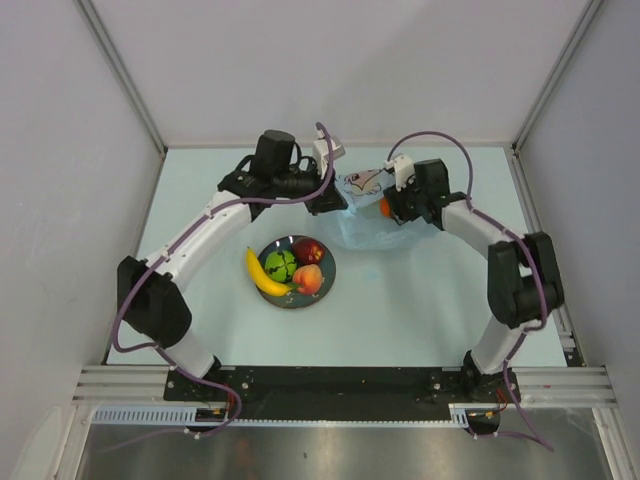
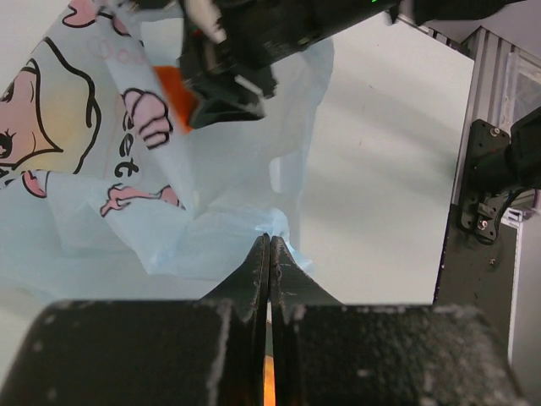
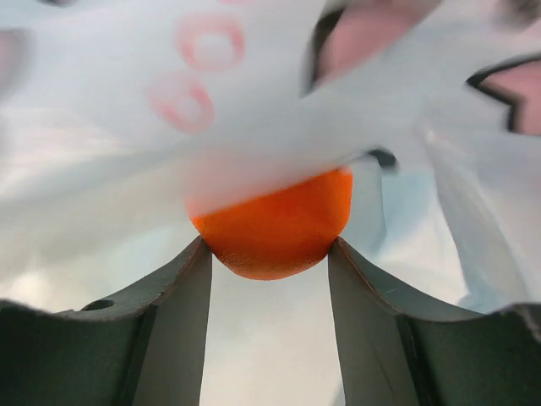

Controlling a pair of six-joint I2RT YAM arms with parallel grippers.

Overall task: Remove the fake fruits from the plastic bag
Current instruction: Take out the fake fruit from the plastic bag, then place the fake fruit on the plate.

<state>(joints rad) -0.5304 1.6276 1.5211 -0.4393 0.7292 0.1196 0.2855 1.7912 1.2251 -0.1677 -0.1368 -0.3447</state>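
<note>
plastic bag (image 1: pixel 362 222): your thin, crinkly, light blue translucent plastic bag with pink and dark drawings lies on the pale counter (image 1: pixel 420 300), just behind the dark round plate (image 1: pixel 301 304) and between the two arms.
left tool (image 2: pixel 269 241): its jaws are pressed flat together with no gap, nipping a fold of the bag's edge at their tips. i judge this hold pins the film so it won't drag along when the fruit comes out.
right tool (image 3: pixel 267 244): you have it reaching into the bag's mouth, jaws part-way apart, just as wide as the fruit, one pad on each flank.
orange plastic fruit (image 3: pixel 275 224): glossy and round, gripped between those pads, with the bag's film draped over its top, so it is not yet clear of the bag.
plate contents: green round fruit (image 1: pixel 280 264), yellow banana (image 1: pixel 262 274), dark red apple (image 1: pixel 309 249) and peach (image 1: pixel 308 279) rest there, already out.
other fruit in the bag: you cannot tell through the folds.
</note>
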